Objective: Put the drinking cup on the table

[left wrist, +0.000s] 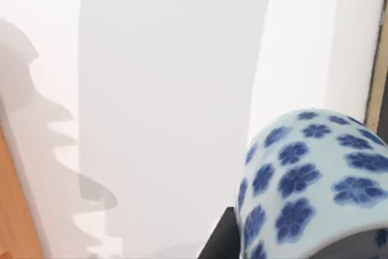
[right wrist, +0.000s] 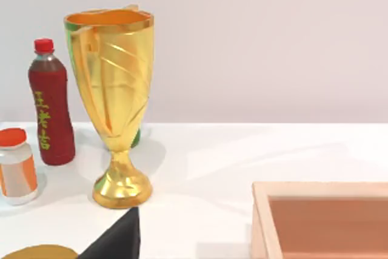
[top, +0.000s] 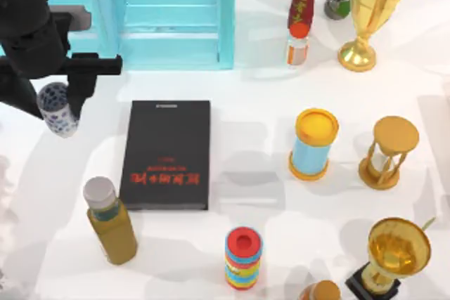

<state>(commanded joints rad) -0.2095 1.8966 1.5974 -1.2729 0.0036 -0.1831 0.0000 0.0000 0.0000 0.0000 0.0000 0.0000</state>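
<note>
The left end effector (top: 65, 107) is at the left side of the worktop (top: 281, 194), seen from above. Its black fingers are closed around the drinking cup (top: 58, 109), which is small and white with blue flowers on it. The cup looks tilted in the grip, just left of the black book (top: 166, 154) with red letters. I cannot tell if the cup touches the worktop or hangs a little above it. In the left wrist view the drinking cup (left wrist: 315, 180) is big and close, with the white worktop (left wrist: 170, 89) behind it.

A see-through blue box (top: 172, 15) stands at the back. Near the front left stands a yellow bottle (top: 110, 223) with a grey cap. A stripy can (top: 243, 258) with a red top is in front of the book. To the right stand a light-blue cylinder (top: 313, 144) with an orange lid and a wooden sand timer (top: 389, 152). A gold cup (top: 395, 252) is at the front right.

The right wrist view shows a tall gold trophy (right wrist: 116, 101), a dark red bottle (right wrist: 51, 111) and a small jar (right wrist: 16, 165) with an orange lid beside it. I cannot tell how the right end effector is set.
</note>
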